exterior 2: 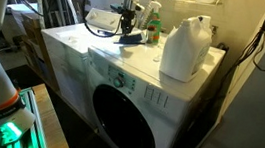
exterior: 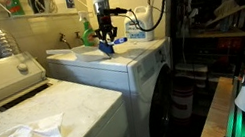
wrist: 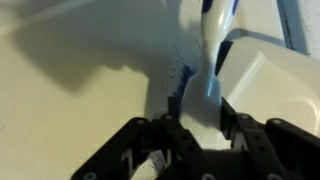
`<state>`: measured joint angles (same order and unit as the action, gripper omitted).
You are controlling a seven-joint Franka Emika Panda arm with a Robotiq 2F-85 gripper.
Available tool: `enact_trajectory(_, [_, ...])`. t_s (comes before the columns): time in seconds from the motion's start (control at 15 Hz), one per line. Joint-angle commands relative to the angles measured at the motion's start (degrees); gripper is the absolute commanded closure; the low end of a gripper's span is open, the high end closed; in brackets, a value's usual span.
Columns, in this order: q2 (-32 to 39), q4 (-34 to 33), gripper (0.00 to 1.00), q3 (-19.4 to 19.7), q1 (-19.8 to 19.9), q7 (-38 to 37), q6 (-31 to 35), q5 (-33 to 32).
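The gripper hangs right at a small blue object over the white washer top, its jaws clamped on it.

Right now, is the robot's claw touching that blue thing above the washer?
Touching. The wrist view shows the blue thing pinched between the fingers of the gripper; in an exterior view it hangs from them.

an exterior view looks along the washer top toward the gripper, upper centre; an exterior view faces the round door from above, sharing that gripper. the blurred wrist view seems very close.
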<state>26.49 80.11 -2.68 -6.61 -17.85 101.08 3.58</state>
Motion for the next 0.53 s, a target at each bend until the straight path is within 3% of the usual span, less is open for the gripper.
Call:
enact_trajectory(0.0, [-3.99, 3.57, 0.84, 0.71, -0.04, -0.61, 0.23, -0.11])
enact_trajectory(0.47, [-1.37, 2.15, 0.84, 3.89, 1.52, -4.45, -4.79, -1.02])
